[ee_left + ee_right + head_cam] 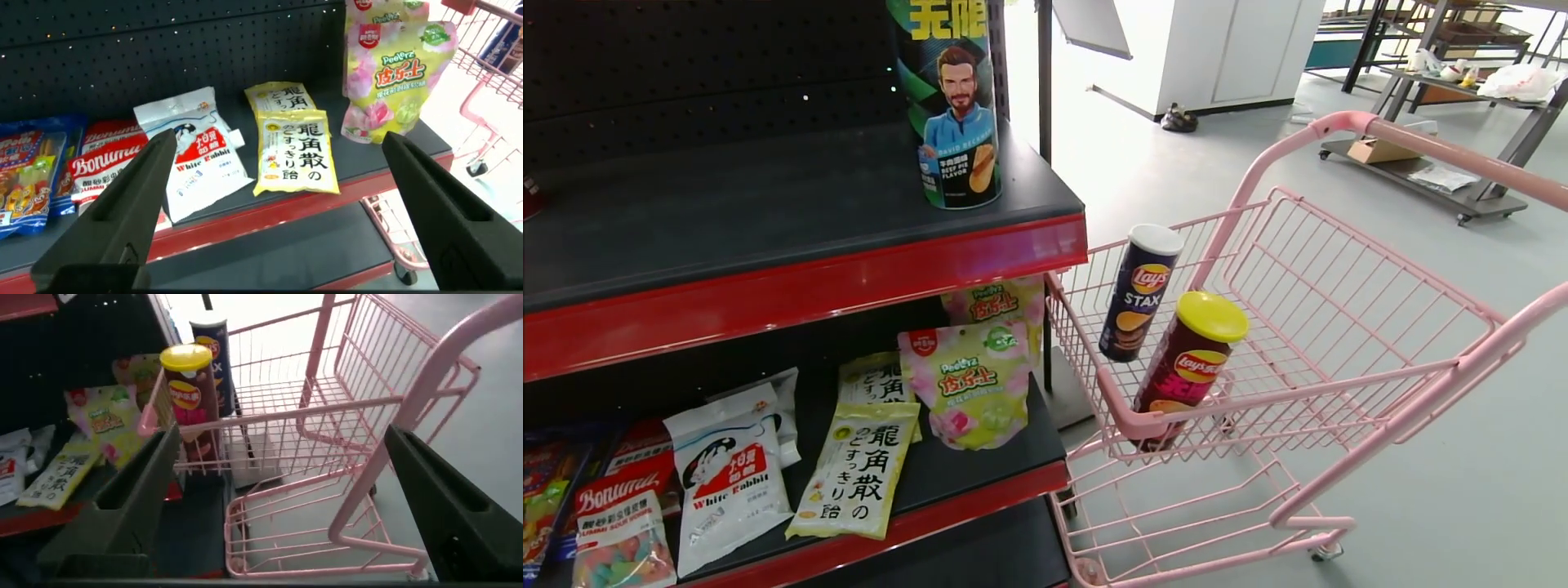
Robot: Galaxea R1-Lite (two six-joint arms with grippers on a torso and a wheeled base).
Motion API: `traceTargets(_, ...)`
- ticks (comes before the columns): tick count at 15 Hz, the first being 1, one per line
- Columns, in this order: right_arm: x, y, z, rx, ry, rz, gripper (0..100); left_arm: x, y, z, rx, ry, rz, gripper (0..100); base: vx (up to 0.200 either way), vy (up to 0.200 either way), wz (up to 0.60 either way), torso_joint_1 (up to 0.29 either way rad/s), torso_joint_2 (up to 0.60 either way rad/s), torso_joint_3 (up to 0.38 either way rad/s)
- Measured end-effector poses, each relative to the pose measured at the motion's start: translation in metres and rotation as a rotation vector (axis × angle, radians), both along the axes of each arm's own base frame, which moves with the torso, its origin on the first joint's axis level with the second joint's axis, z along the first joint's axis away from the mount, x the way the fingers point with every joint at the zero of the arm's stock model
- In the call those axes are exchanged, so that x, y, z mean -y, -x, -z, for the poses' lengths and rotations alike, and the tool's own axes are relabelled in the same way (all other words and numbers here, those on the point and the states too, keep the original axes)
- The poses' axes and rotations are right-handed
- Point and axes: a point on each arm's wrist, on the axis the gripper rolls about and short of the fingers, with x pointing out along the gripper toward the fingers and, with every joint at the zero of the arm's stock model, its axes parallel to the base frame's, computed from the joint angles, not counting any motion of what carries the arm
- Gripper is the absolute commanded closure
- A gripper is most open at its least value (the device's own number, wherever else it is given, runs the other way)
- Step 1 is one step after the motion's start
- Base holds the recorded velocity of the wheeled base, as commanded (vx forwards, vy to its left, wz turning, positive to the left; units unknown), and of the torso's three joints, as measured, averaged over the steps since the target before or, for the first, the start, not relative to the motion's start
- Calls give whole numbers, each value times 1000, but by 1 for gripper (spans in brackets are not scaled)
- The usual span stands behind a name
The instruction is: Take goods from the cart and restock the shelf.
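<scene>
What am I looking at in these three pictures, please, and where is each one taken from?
A two-armed wheeled robot is restocking a shop shelf. The head view looks down from its head: a pink cart holds two standing chip cans, a dark blue can and a maroon can with a yellow lid. A tall can stands on the upper shelf; sweet bags lie on the lower shelf. The other pictures come from wrist cameras: the left sees the bags, the right the cart. The dark wedges at their sides are each arm's jaws, wide open, holding nothing.
</scene>
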Motion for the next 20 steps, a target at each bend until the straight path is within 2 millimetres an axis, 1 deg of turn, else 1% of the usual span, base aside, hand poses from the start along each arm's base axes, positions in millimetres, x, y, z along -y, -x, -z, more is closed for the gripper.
traceTargets(1,-3,-22,-19,-38,-1,-48,0,0,0,0,0,0,0,0,0,0,0,0,0,0)
traceTargets(2,-6,-44,-30,-73,1,-92,0,0,0,0,0,0,0,0,0,0,0,0,0,0)
traceTargets(3,-12,-73,-38,-110,3,-139,0,0,0,0,0,0,0,0,0,0,0,0,0,0)
traceTargets(4,-20,-100,-39,-143,4,-183,0,0,0,0,0,0,0,0,0,0,0,0,0,0)
traceTargets(5,-28,-126,-36,-179,7,-222,0,0,0,0,0,0,0,0,0,0,0,0,0,0)
traceTargets(6,-38,-150,-28,-220,10,-266,0,0,0,0,0,0,0,0,0,0,0,0,0,0)
traceTargets(7,-47,-168,-19,-254,13,-314,0,0,0,0,0,0,0,0,0,0,0,0,0,0)
traceTargets(8,-56,-182,-10,-278,15,-364,0,0,0,0,0,0,0,0,0,0,0,0,0,0)
traceTargets(10,-68,-196,7,-341,22,-431,0,0,0,0,0,0,1,0,0,0,0,0,0,0)
traceTargets(12,-75,-204,18,-390,29,-457,0,0,0,0,0,0,0,0,0,0,0,0,0,0)
traceTargets(15,-83,-215,26,-392,32,-478,0,0,0,0,0,0,0,0,0,0,0,0,0,0)
traceTargets(20,-97,-245,39,-388,28,-508,0,0,0,0,0,-1,0,0,0,0,0,0,0,0)
